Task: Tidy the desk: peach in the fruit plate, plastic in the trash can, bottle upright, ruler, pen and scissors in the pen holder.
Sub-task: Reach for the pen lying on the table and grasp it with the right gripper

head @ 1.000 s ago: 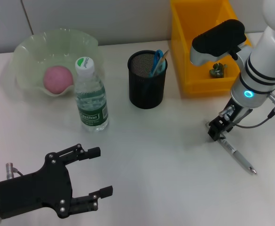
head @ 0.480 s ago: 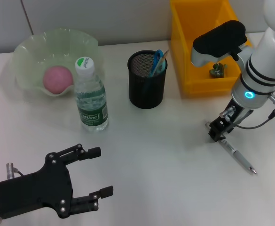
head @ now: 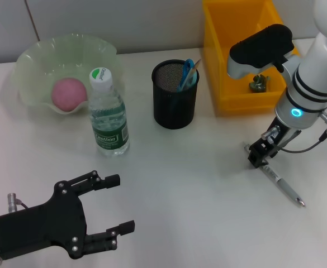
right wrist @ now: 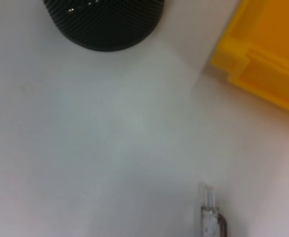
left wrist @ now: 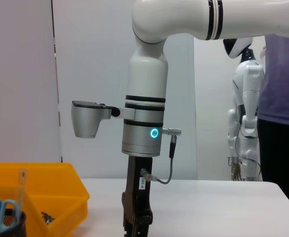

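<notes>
peach (head: 69,93) in fruit plate (head: 34,61) | scissors (head: 187,70), ruler (head: 193,71) in pen holder (head: 175,103)

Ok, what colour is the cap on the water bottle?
The cap is white with green lettering, on the upright water bottle; the head view shows it best.

Right tool (head: 256,158) lowered to the desk; left tool (head: 115,204) spread wide.

A pen (right wrist: 211,217) is seen lying on the white desk (right wrist: 109,128). Farther off, a black mesh pen holder (right wrist: 104,22) and a yellow bin (right wrist: 263,54) are seen.
</notes>
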You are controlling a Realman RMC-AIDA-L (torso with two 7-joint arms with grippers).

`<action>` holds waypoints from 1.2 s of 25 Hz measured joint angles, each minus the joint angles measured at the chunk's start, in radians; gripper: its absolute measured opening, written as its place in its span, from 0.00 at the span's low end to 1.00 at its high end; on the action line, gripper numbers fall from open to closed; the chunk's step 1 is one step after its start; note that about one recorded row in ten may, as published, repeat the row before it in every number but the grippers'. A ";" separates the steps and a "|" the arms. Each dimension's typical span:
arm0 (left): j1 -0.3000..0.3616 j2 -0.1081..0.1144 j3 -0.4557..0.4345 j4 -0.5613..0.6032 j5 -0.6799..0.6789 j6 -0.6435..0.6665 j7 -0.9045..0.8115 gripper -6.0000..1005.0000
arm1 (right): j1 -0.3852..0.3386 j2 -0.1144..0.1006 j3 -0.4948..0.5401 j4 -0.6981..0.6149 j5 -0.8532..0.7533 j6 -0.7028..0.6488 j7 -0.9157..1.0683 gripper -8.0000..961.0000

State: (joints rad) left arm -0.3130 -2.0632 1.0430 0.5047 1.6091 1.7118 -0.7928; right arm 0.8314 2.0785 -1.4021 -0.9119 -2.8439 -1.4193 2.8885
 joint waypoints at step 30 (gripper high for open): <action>0.003 0.002 0.000 0.000 0.000 0.010 -0.006 0.79 | 0.000 0.000 0.002 0.000 0.000 0.004 0.000 0.43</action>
State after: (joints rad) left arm -0.3096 -2.0616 1.0431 0.5047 1.6091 1.7218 -0.7992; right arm 0.8314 2.0785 -1.4005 -0.9116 -2.8439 -1.4157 2.8885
